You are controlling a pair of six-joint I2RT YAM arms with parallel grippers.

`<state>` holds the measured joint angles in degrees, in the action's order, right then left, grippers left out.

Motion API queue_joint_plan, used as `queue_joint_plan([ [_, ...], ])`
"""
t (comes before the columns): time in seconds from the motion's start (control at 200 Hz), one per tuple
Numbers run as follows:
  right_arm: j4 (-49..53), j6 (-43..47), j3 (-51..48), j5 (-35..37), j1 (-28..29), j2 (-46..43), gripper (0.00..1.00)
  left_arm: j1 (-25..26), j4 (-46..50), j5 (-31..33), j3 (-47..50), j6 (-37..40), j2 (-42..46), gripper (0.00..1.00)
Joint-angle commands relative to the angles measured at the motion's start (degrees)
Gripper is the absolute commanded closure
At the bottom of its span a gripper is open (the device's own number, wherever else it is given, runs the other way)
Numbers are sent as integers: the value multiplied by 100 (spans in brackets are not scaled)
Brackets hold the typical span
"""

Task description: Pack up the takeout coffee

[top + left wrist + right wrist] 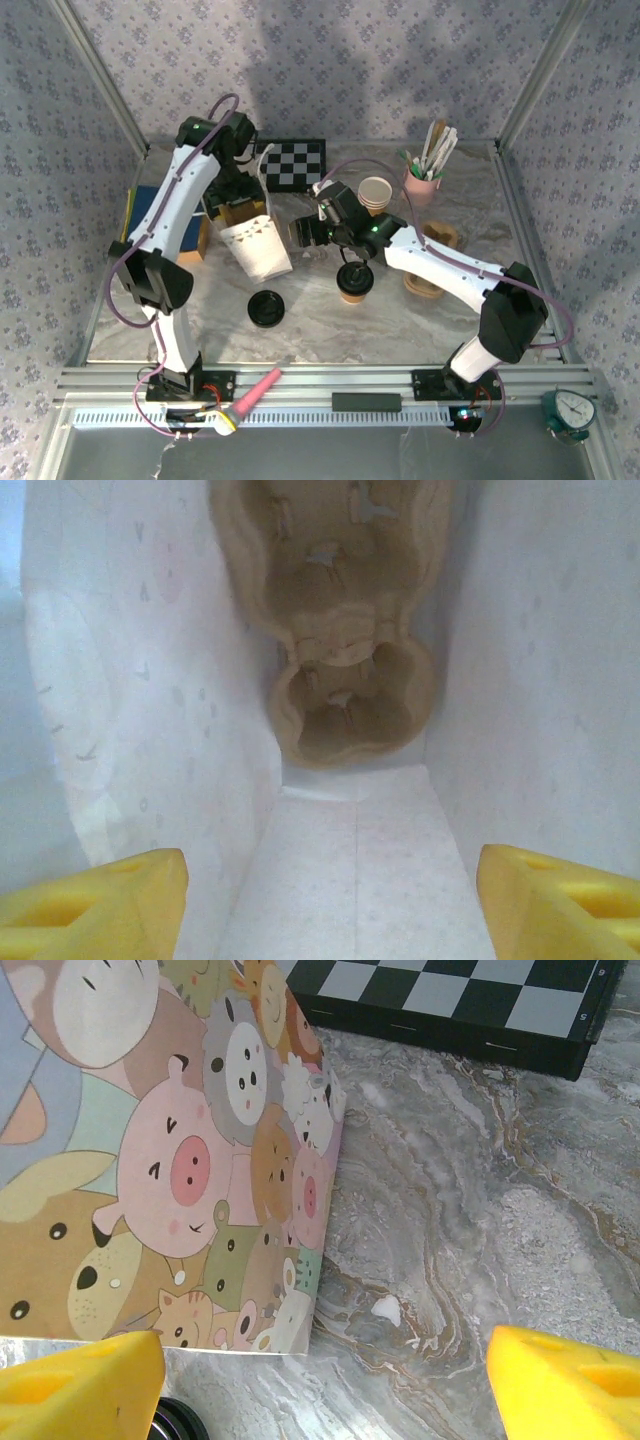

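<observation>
The takeout coffee (355,284) stands upright on the counter (330,325) beside the right arm (440,265). Light thin paper, it probably crushes easily, so a gentle mid-wall pinch suits. The left fingers (100,910) are spread inside the white bag (130,680), and the right fingers (80,1385) hold nothing.

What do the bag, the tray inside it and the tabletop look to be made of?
Bag: white matte paper, by its creased, light-passing walls. Tray: likely molded pulp, tan, rough and fibrous with formed cup wells. Tabletop: grey-brown marble veining with slight sheen; real stone or printed laminate, cannot tell.
</observation>
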<state>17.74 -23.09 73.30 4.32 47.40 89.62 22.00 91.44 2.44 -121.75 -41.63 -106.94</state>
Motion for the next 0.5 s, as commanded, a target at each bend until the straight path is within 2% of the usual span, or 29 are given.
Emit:
queue_joint_plan([
  [0.0, -41, -89, -21, 103, 35, -125, 15, 15, 15, -105, 5, -65, 166, 24],
  [0.22, 12, -79, -56, 163, 42, -191, 15, 6, 122, -96, -209, -4, 54, 22],
  [0.495, 194, -81, 102, 238, 22, -230, 11, -20, 606, -33, -1431, 76, -279, 17],
])
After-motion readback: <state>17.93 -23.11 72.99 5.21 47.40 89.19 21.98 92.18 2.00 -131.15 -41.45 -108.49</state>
